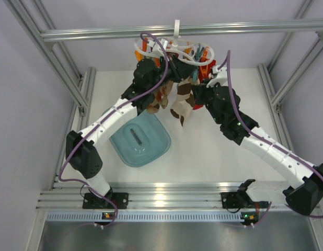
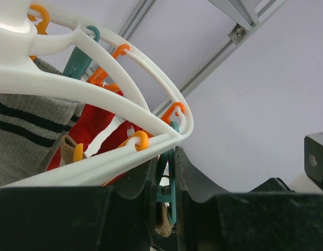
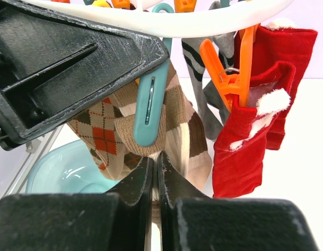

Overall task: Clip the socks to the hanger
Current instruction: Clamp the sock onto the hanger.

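Right gripper [image 3: 157,166], nearest the lens in the right wrist view: jaws pressed fully together, pinching the upper end of a cream-and-tan sock [image 3: 143,148] at its tan cuff. At 12 o'clock from these fingertips hangs a teal peg [image 3: 151,104], its lower end against the same fabric. The left gripper [image 2: 166,157] clamps this peg from both sides, its jaws parted only by the peg's thickness. The peg dangles from the rim of the white hanger [image 2: 99,91]. In the right wrist view an argyle sock [image 3: 99,128] lies at 8 o'clock of the peg, and at 3 o'clock an orange peg [image 3: 229,78] grips a red sock [image 3: 240,151] with white trim. A grey striped sock [image 2: 25,130] hangs at 9 o'clock in the left wrist view. Overhead, the hanger hooks onto the aluminium bar [image 1: 245,27] at 12 o'clock of the table [image 1: 214,151]. A teal basin [image 1: 140,140] sits at 7 o'clock of the hanger.
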Motion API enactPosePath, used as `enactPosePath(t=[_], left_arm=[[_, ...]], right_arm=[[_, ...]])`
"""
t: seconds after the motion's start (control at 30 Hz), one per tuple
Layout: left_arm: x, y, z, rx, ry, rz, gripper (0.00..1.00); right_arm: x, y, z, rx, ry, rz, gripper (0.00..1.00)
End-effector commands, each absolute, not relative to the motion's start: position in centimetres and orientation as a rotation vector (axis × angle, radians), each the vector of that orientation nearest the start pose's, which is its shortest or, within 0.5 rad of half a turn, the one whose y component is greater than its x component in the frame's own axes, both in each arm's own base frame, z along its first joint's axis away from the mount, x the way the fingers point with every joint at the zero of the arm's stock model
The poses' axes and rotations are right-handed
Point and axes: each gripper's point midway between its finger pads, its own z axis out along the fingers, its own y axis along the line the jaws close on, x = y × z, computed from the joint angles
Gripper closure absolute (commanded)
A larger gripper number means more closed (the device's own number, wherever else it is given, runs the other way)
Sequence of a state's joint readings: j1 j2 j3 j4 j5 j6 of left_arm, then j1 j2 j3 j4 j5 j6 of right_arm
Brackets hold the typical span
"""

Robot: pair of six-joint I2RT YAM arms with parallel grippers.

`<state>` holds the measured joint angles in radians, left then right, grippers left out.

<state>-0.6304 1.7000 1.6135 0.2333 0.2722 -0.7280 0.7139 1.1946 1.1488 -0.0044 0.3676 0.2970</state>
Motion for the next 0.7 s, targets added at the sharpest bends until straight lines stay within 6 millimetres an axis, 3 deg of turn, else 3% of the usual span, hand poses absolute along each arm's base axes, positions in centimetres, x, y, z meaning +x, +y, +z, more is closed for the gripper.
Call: enactPosePath(t=[0.0, 0.23, 0.4, 0.67], left_arm=[[40.9, -36.8, 37.2, 0.085, 1.711, -1.214, 0.78], [40.3, -36.9, 38.3, 0.079, 1.694, -1.26, 0.55], [40.3, -36.2, 39.3, 0.077, 1.661, -1.267, 0.47], [38.2, -35.1, 40.3, 0.153, 1.623, -1.259, 0.18]], right_arm=[[34.5, 23.0, 39.6, -0.011, 1.539, 0.515, 1.0], [34.7, 23.0, 39.8, -0.009, 1.527, 0.51, 1.0], [34.8, 22.9, 40.1, -0.006, 1.523, 0.509, 1.0], [35.0, 22.3, 39.7, -0.01, 1.527, 0.49, 1.0]])
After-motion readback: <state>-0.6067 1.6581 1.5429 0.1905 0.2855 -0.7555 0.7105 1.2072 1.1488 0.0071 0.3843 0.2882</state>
